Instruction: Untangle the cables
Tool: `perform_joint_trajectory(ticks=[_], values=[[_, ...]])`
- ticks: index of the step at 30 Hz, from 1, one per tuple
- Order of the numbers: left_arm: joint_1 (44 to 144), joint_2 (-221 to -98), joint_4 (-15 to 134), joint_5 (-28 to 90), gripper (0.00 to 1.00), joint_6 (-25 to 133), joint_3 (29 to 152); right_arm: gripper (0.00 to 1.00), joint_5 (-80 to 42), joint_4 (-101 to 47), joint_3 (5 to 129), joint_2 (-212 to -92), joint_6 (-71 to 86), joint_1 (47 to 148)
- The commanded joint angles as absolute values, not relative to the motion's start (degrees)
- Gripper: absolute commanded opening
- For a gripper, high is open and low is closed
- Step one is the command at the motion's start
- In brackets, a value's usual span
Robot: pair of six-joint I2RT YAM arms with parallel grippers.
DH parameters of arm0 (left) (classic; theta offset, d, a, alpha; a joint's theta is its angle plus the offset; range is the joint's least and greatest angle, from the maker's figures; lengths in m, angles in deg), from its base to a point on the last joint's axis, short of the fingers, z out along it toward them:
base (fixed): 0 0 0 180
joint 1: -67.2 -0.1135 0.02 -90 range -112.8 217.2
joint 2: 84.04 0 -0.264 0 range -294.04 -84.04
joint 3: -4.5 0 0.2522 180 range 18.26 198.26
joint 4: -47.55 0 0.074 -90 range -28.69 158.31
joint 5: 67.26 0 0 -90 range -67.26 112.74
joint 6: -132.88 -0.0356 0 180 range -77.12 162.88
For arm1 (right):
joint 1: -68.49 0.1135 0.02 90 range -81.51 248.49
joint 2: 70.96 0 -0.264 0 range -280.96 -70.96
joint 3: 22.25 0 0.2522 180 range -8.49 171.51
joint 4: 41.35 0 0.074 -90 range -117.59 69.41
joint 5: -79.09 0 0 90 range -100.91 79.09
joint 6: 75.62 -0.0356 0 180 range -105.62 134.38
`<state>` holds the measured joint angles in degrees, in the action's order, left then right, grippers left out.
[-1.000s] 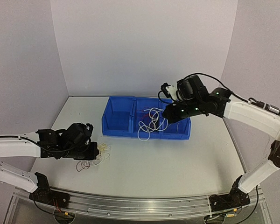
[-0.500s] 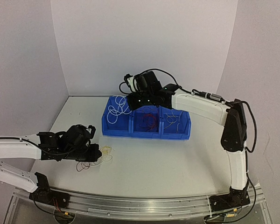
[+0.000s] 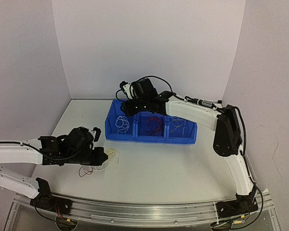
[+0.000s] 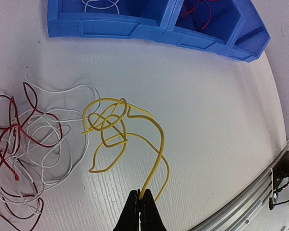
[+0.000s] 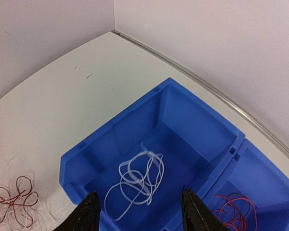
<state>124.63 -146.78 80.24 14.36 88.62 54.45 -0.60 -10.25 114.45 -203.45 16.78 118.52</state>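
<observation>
On the table a tangle of red and white cables lies at the left, also seen near my left arm. A yellow cable coils beside it, and my left gripper is shut on one strand of it, low over the table. My right gripper hangs open over the left blue bin, empty. A loose white cable lies on that bin's floor. Red cables lie in the middle bin, and a pale cable in the right one.
The three joined blue bins stand at mid-table toward the back wall. The metal rail runs along the near table edge, right of my left gripper. The right arm stretches across above the bins.
The right arm swung left from the right bins to over the left bin with the white cable, then opened; the cable now lies in that bin. The left gripper shifted slightly right with the yellow cable.
</observation>
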Motion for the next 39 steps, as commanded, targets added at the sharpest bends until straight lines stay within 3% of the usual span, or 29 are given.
perform_joint_trajectory(ticks=[1,10,19,28,39], values=[[124.5,-146.9,76.9,15.8,0.0,86.8,55.4,0.72,-5.4,-10.9,106.9,-193.3,20.4,120.1],[124.5,-149.1,73.5,18.7,0.0,85.2,56.3,0.77,-10.3,-11.1,84.2,-175.1,18.9,120.4],[124.5,-152.1,66.5,28.1,0.0,80.7,57.2,0.77,-38.7,-14.5,62.5,-161.1,28.9,122.2],[124.6,-155.2,52.9,51.7,0.0,72.3,56.8,0.77,-40.8,-15.6,58.9,-161.5,30.7,123.5],[124.7,-155.9,52.6,58.7,0.0,67.7,58.3,0.76,-44.8,-14.0,58.4,-164.3,32.7,123.4]])
